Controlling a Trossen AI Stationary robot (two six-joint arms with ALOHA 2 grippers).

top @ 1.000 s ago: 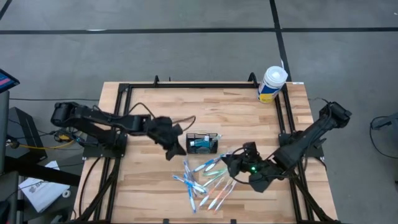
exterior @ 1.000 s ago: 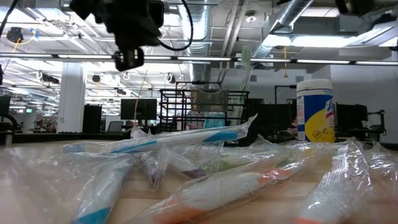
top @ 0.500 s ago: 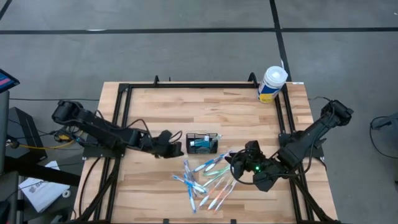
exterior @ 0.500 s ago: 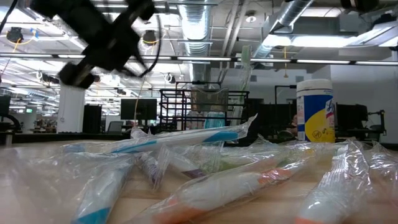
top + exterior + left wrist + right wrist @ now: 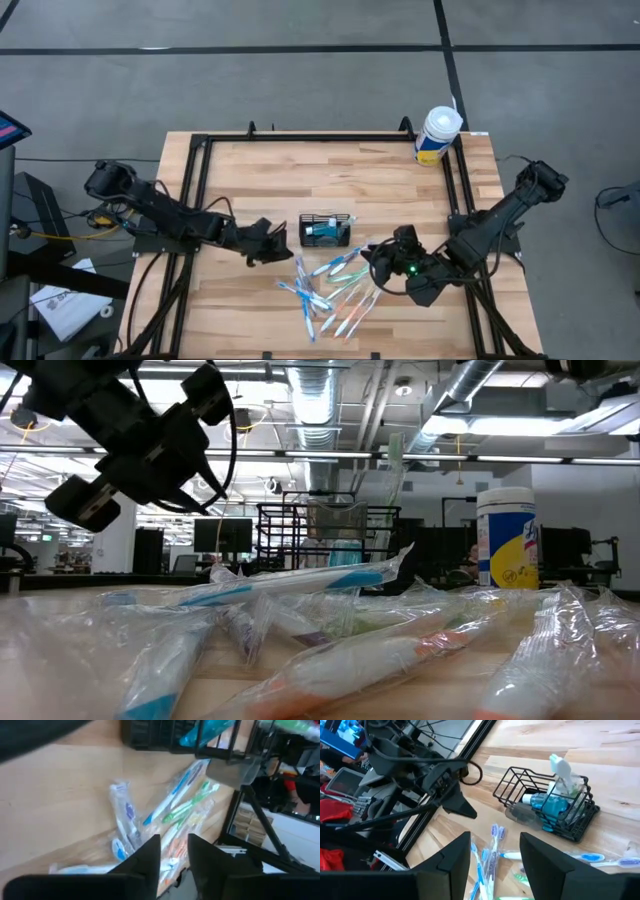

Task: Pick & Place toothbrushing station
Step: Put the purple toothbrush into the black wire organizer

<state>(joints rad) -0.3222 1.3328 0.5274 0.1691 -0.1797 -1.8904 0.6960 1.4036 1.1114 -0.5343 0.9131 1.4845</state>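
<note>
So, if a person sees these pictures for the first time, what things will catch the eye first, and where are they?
First, the heap of wrapped toothbrushes on the near middle of the table, just below the black wire caddy, which already holds teal items. The left gripper sits low beside the caddy, the right gripper at the heap's right edge, fingers apart. A white tub stands in the far right corner.

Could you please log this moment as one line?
left pincer: open, empty, beside caddy | right pincer: open over toothbrushes
</note>
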